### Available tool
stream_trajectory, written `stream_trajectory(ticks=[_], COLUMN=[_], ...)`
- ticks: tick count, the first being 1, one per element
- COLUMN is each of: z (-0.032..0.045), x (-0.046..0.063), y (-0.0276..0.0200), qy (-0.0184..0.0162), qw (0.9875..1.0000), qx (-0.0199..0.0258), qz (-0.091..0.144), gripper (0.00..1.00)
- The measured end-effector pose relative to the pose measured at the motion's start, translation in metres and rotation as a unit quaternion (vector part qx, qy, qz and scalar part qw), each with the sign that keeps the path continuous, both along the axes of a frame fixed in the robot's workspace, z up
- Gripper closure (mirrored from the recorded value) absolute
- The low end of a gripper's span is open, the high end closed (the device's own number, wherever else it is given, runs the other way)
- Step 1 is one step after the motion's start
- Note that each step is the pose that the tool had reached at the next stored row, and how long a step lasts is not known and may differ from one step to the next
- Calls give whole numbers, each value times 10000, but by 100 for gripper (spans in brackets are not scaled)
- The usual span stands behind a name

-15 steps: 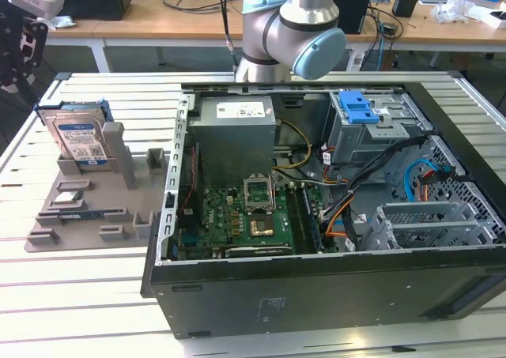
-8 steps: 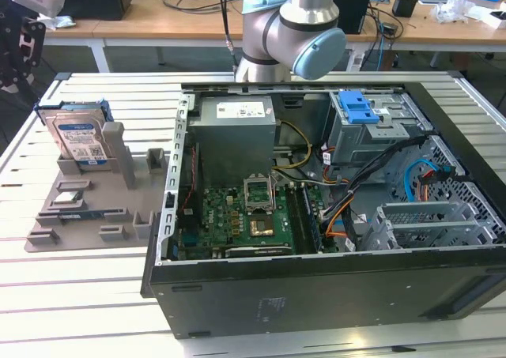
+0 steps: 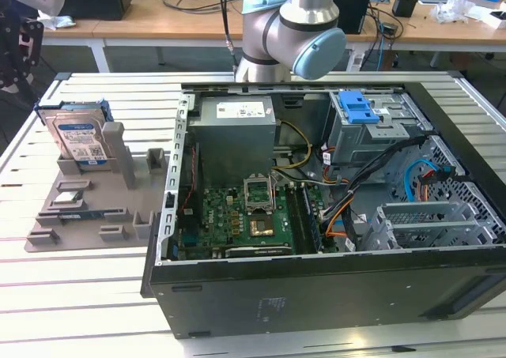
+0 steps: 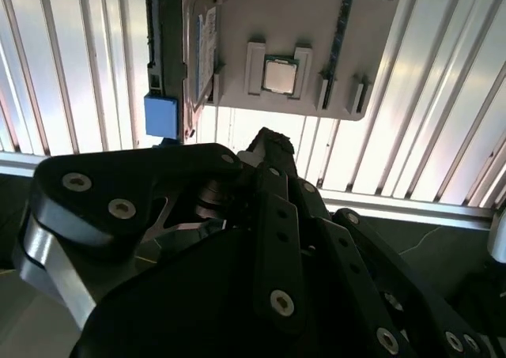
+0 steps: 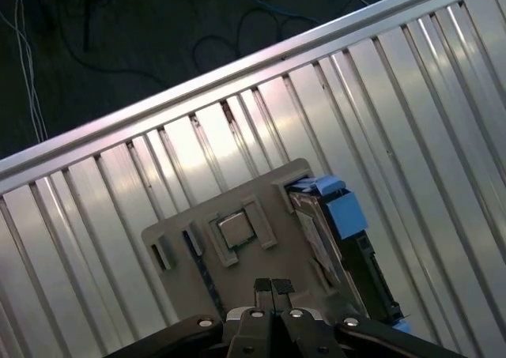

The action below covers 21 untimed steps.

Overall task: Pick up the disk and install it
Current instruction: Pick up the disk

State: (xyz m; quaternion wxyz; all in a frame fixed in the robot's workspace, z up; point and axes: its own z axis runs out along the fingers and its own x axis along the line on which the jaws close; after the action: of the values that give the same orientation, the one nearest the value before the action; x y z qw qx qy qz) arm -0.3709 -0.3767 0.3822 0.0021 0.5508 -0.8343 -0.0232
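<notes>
The disk [image 3: 79, 134] stands on edge in a slot of the grey holder [image 3: 79, 233] at the exterior view's left. Its label shows and a blue rail [image 5: 345, 211] runs along its edge; it is not yet picked up. In the first wrist view the gripper [image 5: 273, 286] hangs above the holder with its fingertips pressed together and nothing between them. It is closer to the chip [image 5: 235, 230] than to the disk just beside it. The open case [image 3: 277, 295] lies on the slatted table [image 3: 87, 303], beside the holder on the exterior view's right. The pick-up looks barely begun. Done well, it would want the fingers spread wide, centred over the disk's thin upper edge and squared to its flat faces. A straight lift would then let the rails clear the slot without tipping the holder.
</notes>
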Motion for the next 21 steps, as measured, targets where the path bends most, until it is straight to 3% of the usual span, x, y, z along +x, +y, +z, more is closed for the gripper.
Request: stream_trajectory(ticks=[13, 21], z=[0, 0], x=[0, 0], y=[0, 0], qy=[0, 0], qw=[9988, 9964], qx=[0, 0], qz=[495, 851], gripper=[90, 90])
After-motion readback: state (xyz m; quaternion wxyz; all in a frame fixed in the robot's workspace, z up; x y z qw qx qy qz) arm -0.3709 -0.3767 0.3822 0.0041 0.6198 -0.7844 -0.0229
